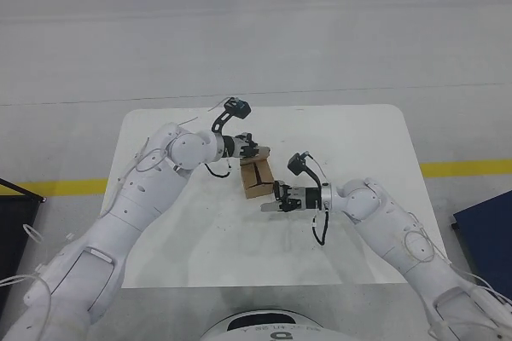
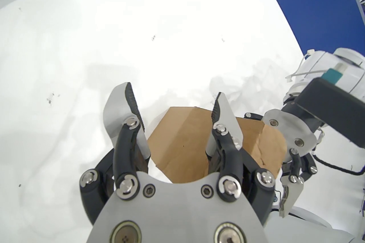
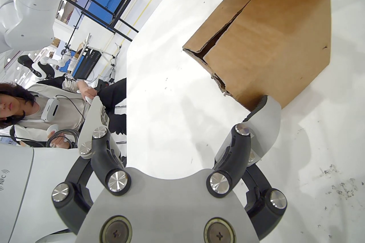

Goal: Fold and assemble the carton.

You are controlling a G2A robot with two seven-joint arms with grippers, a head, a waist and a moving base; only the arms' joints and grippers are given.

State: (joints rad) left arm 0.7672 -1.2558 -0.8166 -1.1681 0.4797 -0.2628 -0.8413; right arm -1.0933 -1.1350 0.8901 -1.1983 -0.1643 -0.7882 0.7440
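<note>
- The carton (image 1: 256, 176) lies near the middle of the table (image 1: 350, 247), one arm on either side of it.
- The left gripper (image 2: 174, 97) is at the carton's far end, its jaws spread with nothing in them. The cardboard sits under the gap, and I cannot tell whether either finger touches it.
- The right gripper (image 3: 179, 110) is at the near end, opened wide and also empty. One finger (image 3: 266, 113) is at the carton's lower corner, touching it or just short of touching.
- The box looks only partly formed. From the right wrist, a seam (image 3: 223, 33) gapes between two panels, and the corner below it is frayed.
- My guess is that the step in hand is bracing the carton so a flap can be pressed home.
- To do it well, I'd have one arm pin the body firmly before the other pushes, or the light box will skid on the smooth top.
- Push along the crease rather than across it.
- Keep the pressure off that frayed corner, which looks ready to crumple.
</note>
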